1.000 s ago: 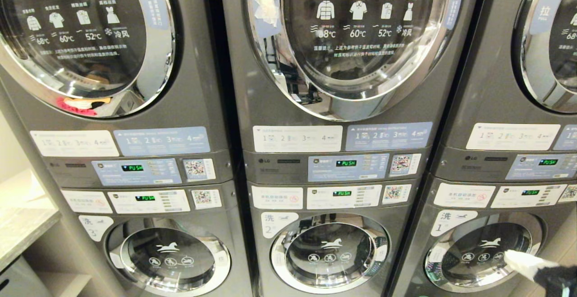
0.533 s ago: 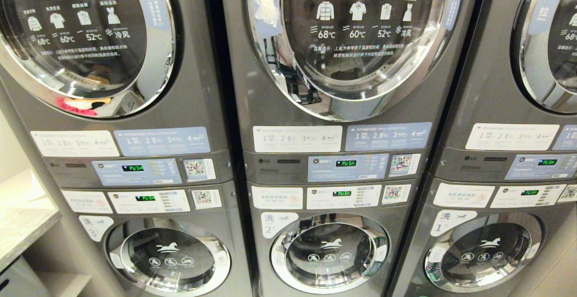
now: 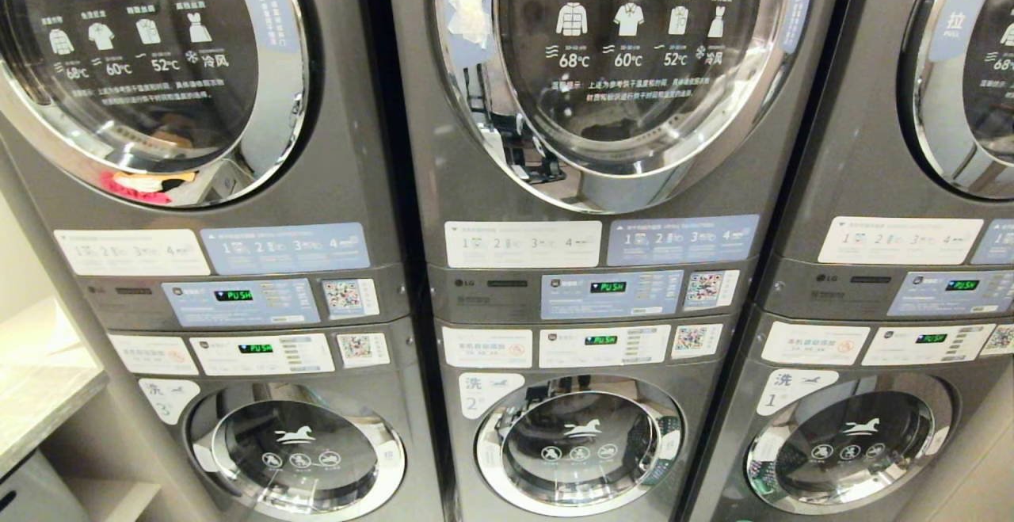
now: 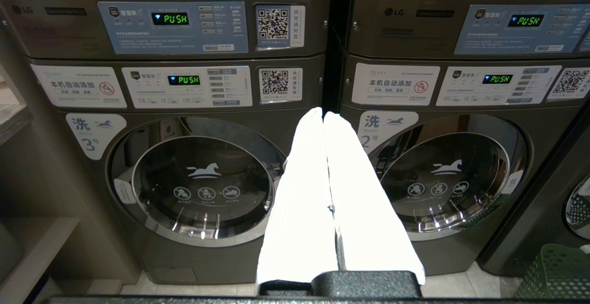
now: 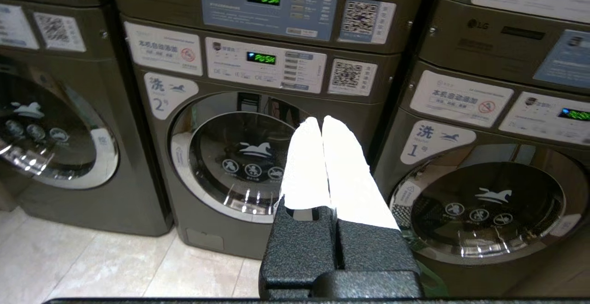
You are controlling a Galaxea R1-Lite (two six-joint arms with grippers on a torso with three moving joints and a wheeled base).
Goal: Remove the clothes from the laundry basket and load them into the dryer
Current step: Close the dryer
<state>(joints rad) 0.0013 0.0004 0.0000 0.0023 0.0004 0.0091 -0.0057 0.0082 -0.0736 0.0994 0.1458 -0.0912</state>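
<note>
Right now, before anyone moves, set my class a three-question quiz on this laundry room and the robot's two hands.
1. True or false: the middle dryer door is shut.
2. Which number marks the washer straight ahead of the right hand? A) 1 B) 2 C) 3
3. Fill in: the left hand holds ____; the green basket sits on the floor to its side.

Key: 1 true; 2 B; 3 nothing, its fingers pressed together.
</note>
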